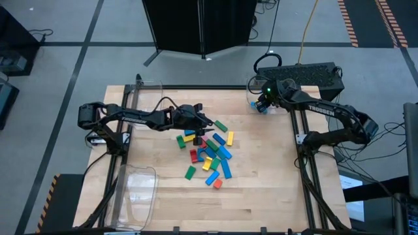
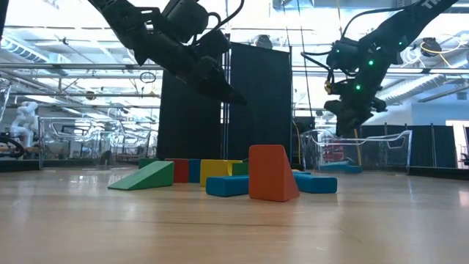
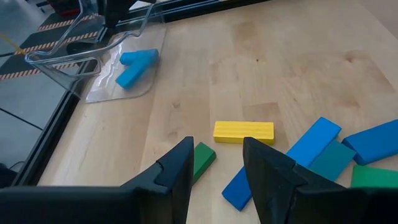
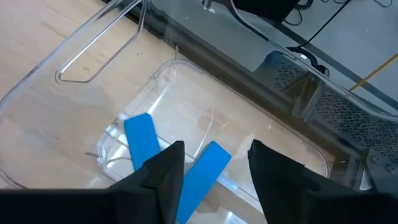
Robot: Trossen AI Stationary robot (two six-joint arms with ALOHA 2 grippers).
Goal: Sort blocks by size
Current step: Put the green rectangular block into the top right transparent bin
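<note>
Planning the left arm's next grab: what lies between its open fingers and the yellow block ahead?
Only bare wood. In the left wrist view, the left gripper is open, and nothing sits between it and the yellow block; a green block lies beside one finger.

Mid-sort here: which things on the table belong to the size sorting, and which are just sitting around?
Part of the job:
- pile of blocks mid-table
- two blue blocks in the far-right bin, under the open right gripper
- open left gripper over the pile

Just lying about:
- two empty bins on the left
- black box behind the table
</note>
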